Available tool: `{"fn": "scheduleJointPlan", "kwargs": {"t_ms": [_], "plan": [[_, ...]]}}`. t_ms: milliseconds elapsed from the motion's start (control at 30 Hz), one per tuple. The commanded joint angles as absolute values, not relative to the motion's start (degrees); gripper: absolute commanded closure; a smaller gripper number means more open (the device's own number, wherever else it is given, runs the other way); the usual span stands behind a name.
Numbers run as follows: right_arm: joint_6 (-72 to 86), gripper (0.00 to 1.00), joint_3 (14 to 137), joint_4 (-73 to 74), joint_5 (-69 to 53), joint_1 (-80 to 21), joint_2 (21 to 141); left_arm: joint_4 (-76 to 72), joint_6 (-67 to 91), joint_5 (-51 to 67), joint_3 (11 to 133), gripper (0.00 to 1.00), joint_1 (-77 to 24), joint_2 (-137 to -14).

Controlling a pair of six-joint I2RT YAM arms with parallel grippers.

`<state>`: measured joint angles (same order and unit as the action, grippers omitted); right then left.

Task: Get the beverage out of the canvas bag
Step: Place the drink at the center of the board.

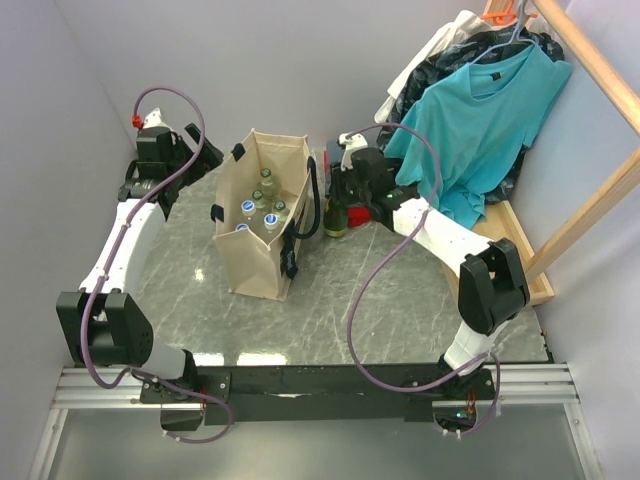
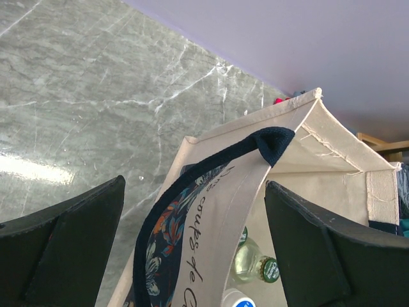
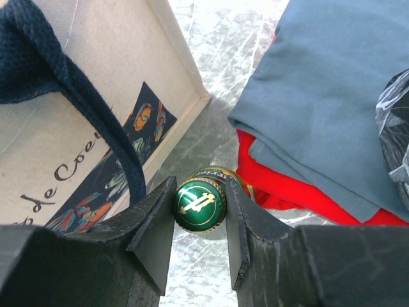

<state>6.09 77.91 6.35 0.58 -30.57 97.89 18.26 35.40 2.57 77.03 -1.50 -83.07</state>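
The beige canvas bag (image 1: 262,235) stands upright in the middle of the table, with several bottles (image 1: 262,205) inside. My right gripper (image 1: 345,190) is just right of the bag and shut on the green cap of a dark green bottle (image 1: 337,218). The bottle is upright, outside the bag. In the right wrist view the cap (image 3: 199,204) sits pinched between my fingers (image 3: 156,217), with the bag's wall (image 3: 96,96) at the left. My left gripper (image 1: 205,150) is open at the bag's far left corner. In the left wrist view the bag's rim and dark handle (image 2: 211,173) lie between my spread fingers (image 2: 70,249), and capped bottles (image 2: 255,262) show inside.
A teal T-shirt (image 1: 480,110) hangs on a wooden rack (image 1: 590,200) at the back right, with a dark bag behind it. Red cloth (image 3: 287,185) and blue-grey cloth (image 3: 319,96) lie right of the held bottle. Walls close in on the left and at the back.
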Motion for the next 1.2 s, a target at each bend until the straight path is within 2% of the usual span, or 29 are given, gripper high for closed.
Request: {"fn": "scheduleJointPlan", "kwargs": {"t_ms": [0, 933, 1000, 1067, 1167], "plan": [[5.98, 1.0, 82.71, -0.44, 0.18, -31.38, 97.03, 17.05, 35.33, 2.72, 77.7, 0.04, -1.67, -82.26], [6.77, 1.0, 81.39, 1.84, -2.28, -31.82, 97.91, 17.23, 35.42, 2.37, 77.78, 0.04, -1.67, -82.27], [6.77, 0.93, 81.65, 2.28, -2.46, -31.9, 98.09, 17.05, 35.51, 2.37, 77.61, 0.04, -1.67, -82.09], [6.77, 0.94, 81.91, 2.81, -2.46, -31.99, 98.35, 16.96, 35.51, 2.55, 77.61, 0.04, -1.76, -82.09], [6.86, 0.88, 82.18, 3.16, -1.93, -32.17, 98.61, 16.96, 35.68, 2.99, 77.61, 0.04, -1.67, -82.27]]}}
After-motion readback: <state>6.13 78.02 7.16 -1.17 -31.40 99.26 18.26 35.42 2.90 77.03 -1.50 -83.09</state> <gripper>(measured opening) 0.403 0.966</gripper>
